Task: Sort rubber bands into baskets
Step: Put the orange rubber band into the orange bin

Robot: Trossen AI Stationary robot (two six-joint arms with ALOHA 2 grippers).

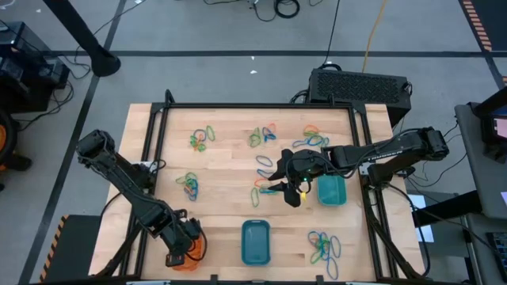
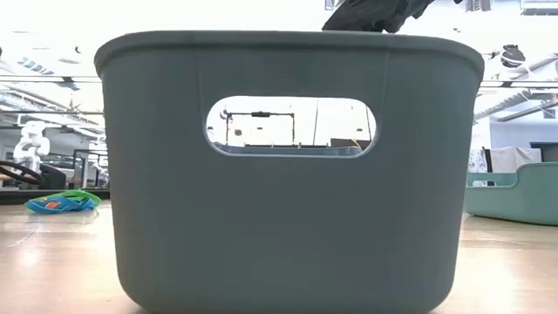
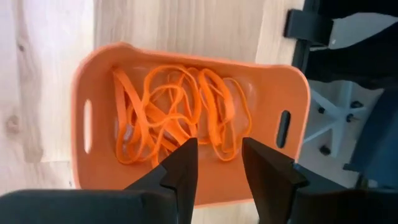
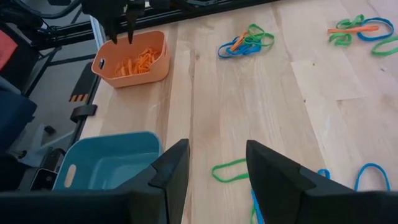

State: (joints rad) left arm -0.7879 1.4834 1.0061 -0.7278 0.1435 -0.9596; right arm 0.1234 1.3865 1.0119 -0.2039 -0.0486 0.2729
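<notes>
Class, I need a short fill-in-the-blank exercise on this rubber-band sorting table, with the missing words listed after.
1. The left tool hangs open over the ___ basket.
2. That basket holds only ___ rubber bands.
3. The right tool is open and holds ___.
4. The blue basket holds ___ bands.

Missing words: orange; orange; nothing; no

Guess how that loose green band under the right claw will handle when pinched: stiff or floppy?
The green band is probably floppy: it lies flat as a thin, uneven loop on the wooden table. Likely very light, as thin as the orange bands heaped in the orange basket. Lying so flat, it may slip the right claw, which looks open.
</notes>
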